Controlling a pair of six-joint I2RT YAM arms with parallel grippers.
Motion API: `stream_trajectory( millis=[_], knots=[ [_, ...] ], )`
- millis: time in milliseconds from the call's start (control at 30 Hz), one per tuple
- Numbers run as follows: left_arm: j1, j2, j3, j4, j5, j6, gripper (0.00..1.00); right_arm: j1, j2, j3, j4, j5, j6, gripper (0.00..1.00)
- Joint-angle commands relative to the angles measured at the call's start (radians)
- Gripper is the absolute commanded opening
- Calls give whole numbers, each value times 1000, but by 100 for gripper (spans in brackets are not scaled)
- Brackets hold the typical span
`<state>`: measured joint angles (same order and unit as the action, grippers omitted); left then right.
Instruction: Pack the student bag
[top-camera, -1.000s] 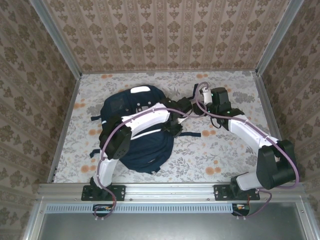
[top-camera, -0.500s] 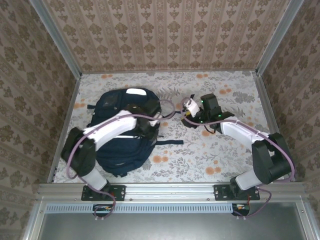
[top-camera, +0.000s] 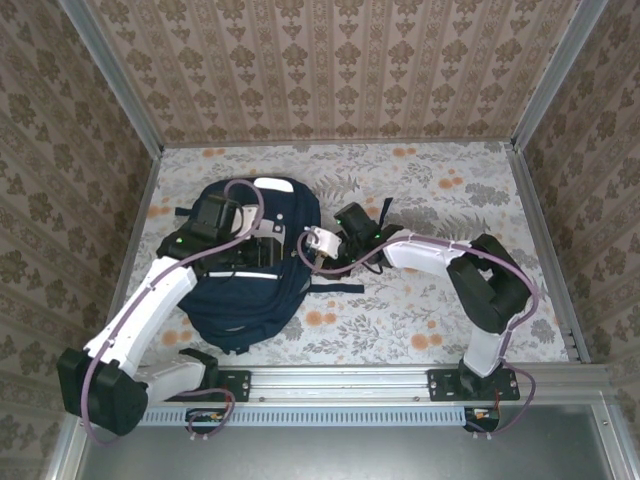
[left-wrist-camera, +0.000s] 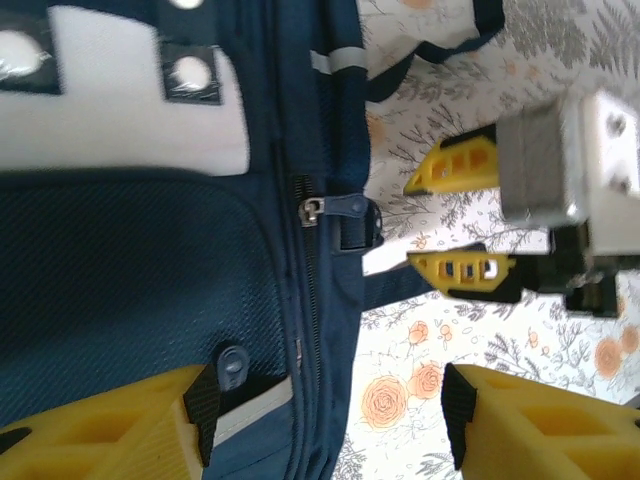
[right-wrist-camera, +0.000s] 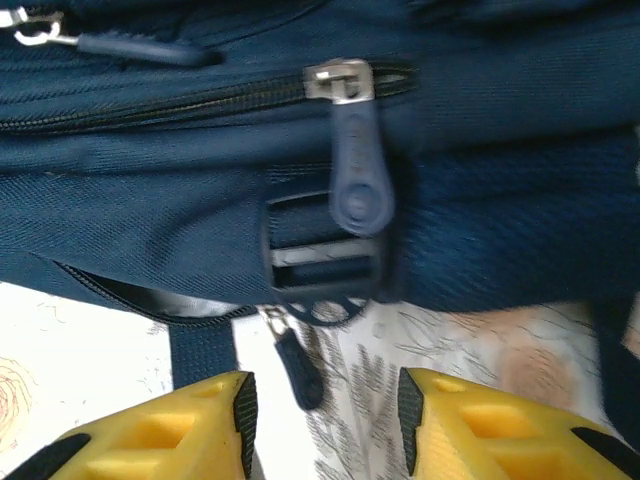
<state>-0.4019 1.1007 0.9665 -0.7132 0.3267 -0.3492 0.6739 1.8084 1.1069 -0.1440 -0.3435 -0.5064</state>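
Student bag (top-camera: 250, 295) fabric sits directly under the left hand. The left hand (left-wrist-camera: 330, 405) hovers over the bag's right edge with its fingers spread wide and gripping nothing. One finger is above the navy cloth, the other above the counter (top-camera: 430, 300). The right hand (right-wrist-camera: 325, 410) faces that same edge from the counter side, fingers parted and holding nothing. A small zipper pull (right-wrist-camera: 298, 375) dangles before the gap between them, apart from both.

Just beyond, on the bag's side wall, is a dark buckle (right-wrist-camera: 325, 255). Above it hangs a longer zipper pull (right-wrist-camera: 352, 170) whose zip looks shut. A lower seam gapes a little beside the buckle; what is inside cannot be told.

The bag lies flat on the left half of the counter, its left edge near the metal frame (top-camera: 130, 250). Right of the bag the flowered counter lies open. A dark strap (top-camera: 335, 288) trails from the bag toward the right arm. Papered walls (top-camera: 330, 70) enclose three sides.
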Motion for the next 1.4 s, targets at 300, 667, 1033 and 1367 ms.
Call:
stream_trajectory(
  millis=[300,667,1033,1367],
  knots=[
    [113,-134,-62,-11,89,-54,63,38,109,69,-82,81,-87,46],
    [155,-179,-84,-31,56,-75,63,72,195,120,-140,71,-114,32],
    [166,-171,-80,-68,74,-67,66,5,41,32,-18,13,90,0],
    [46,-118,-69,-135,3,-54,74,-177,-14,105,4,36,275,0]
  ],
)
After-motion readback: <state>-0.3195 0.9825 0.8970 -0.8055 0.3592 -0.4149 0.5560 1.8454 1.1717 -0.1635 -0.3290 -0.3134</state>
